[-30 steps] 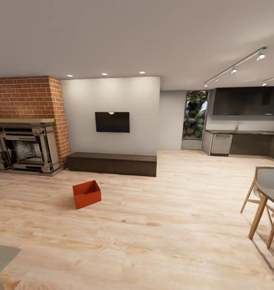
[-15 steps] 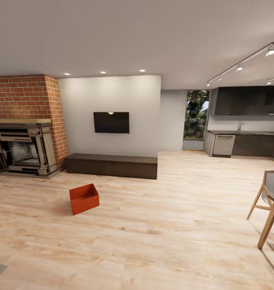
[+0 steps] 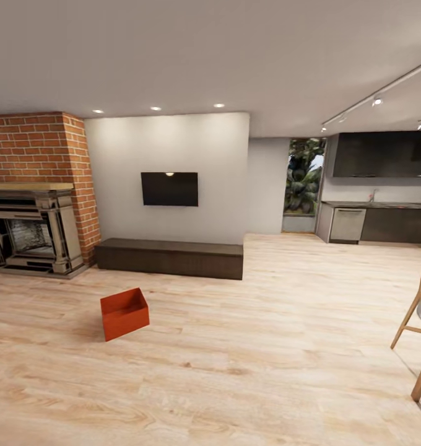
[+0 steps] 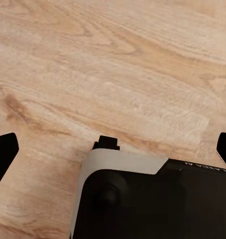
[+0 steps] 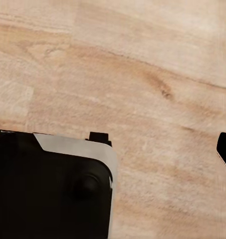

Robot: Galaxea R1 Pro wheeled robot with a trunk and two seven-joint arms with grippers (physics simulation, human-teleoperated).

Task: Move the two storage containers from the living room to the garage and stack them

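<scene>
1. Head view: one orange-red rectangular open-topped storage container (image 3: 124,313) sits on the light wood plank floor (image 3: 247,371) of the living room, left of centre, in front of the long dark low bench (image 3: 169,257) and well apart from it. A second container I cannot find here.
2. Container stands upright on its flat bottom, mouth up, turned at an angle to the bench. Its long axis seems to run left-right with the left end nearer; a judgement, as the thing is small.
3. Key relation: the container lies ahead and to the left of the robot's heading, still well off. By its left placement I judge the left arm the nearer one once the base closes in, though a bin this shape likely wants both arms at its ends.
4. Surroundings: red brick fireplace (image 3: 37,186) far left, black wall TV (image 3: 169,189) above the bench, wooden chair legs (image 3: 416,334) at the right edge, dark kitchen cabinets (image 3: 384,155) far right.
5. Left wrist view: left gripper (image 4: 113,154) over bare planks, dark fingertips wide apart at either edge, nothing between them.
6. Right wrist view: right gripper (image 5: 113,149) over bare planks; one fingertip at the edge, the other not made out, so I cannot tell its spread.
7. The head view gives the container's bearing; the wrist views add the grippers and the floor beneath them.
</scene>
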